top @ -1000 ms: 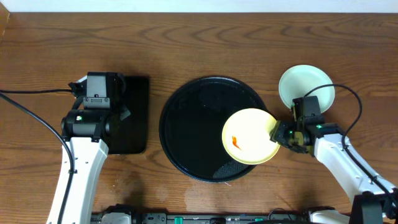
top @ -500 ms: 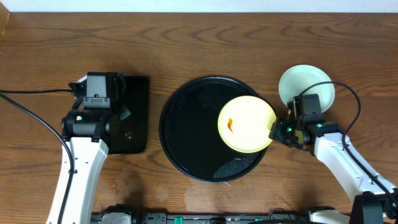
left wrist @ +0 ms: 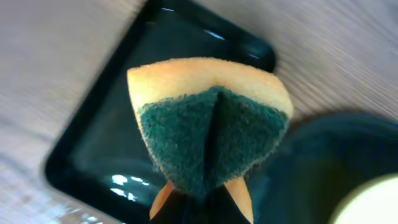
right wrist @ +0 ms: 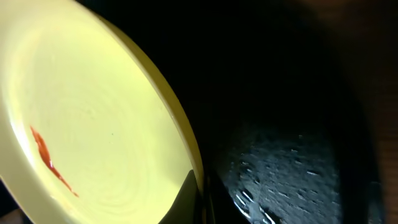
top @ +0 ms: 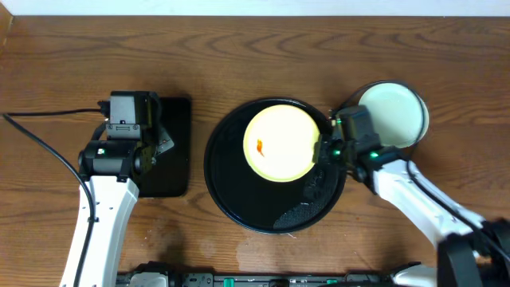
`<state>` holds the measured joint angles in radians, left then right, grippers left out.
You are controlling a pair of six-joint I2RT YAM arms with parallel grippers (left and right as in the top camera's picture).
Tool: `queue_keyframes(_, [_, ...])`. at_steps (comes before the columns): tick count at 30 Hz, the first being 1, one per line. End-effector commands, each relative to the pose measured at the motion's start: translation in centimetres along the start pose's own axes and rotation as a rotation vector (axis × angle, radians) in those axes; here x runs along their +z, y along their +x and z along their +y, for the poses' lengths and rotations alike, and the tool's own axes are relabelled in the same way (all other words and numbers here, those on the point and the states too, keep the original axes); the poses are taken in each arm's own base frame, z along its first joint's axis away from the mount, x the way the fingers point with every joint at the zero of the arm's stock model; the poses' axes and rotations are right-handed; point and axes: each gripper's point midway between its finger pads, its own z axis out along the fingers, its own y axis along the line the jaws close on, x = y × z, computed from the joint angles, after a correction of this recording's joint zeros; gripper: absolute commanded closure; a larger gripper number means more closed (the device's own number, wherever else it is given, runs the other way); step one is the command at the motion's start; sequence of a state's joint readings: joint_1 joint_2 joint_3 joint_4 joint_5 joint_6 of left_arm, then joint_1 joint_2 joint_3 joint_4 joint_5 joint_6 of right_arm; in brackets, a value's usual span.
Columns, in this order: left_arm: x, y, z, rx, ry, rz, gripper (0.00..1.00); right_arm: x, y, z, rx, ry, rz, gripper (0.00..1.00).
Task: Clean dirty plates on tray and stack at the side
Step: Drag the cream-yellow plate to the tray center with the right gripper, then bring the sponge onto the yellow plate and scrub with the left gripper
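The pale yellow round shallow plate (top: 279, 143) hangs over the large round black tray (top: 239, 203) with its orange smear (top: 260, 145) facing up. Your right end effector (top: 321, 151) pinches its right rim. You're at the scrubbing step: the plate is presented but not yet wiped. Your left end effector (left wrist: 200, 208) is clamped on the yellow sponge with a green scouring face (left wrist: 208, 134), above the small rectangular black tray (top: 175, 171). Next, I'd judge, the sponge must clear the round tray's raised left rim and meet the smear. The wooden counter (top: 255, 56) between them is open. The pale mint round plate (top: 394, 114) sits just behind your right wrist.
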<state>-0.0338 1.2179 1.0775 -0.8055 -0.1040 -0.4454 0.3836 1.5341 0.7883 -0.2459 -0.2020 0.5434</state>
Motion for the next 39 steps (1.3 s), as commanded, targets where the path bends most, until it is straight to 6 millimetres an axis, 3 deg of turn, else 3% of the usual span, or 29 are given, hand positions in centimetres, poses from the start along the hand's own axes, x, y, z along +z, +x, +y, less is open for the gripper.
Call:
queue_keyframes(1, [-0.7, 1.4, -4.0, 0.104, 0.239, 0.092, 0.92, 2.2, 1.2, 0.4, 0.018, 0.015, 0.042, 0.99])
queue_keyframes(6, [-2.2, 3.2, -7.7, 0.131, 0.454, 0.180, 0.92, 3.9, 2.0, -0.1, 0.034, 0.026, 0.070, 0.99])
queue_keyframes(11, [-1.7, 4.7, -8.9, 0.076, 0.461, 0.243, 0.92, 4.8, 2.0, -0.3, 0.063, 0.028, 0.069, 0.99])
queue_keyframes(15, [-0.5, 6.7, -10.6, 0.125, 0.463, 0.311, 0.92, 4.9, 1.2, -0.5, 0.112, 0.044, 0.030, 0.99])
queue_keyframes(24, [3.3, 11.5, -16.9, 0.190, 0.527, 0.449, 0.92, 5.0, 1.2, -1.0, 0.159, 0.081, 0.013, 0.99])
queue_keyframes(35, [6.1, 15.3, -21.2, 0.206, 0.553, 0.499, 0.92, 5.2, 2.0, 0.4, 0.116, 0.066, 0.018, 0.99])
queue_keyframes(39, [7.5, 16.0, -21.5, 0.153, 0.524, 0.521, 0.92, 5.2, 2.0, 0.3, 0.104, 0.074, 0.015, 0.99])
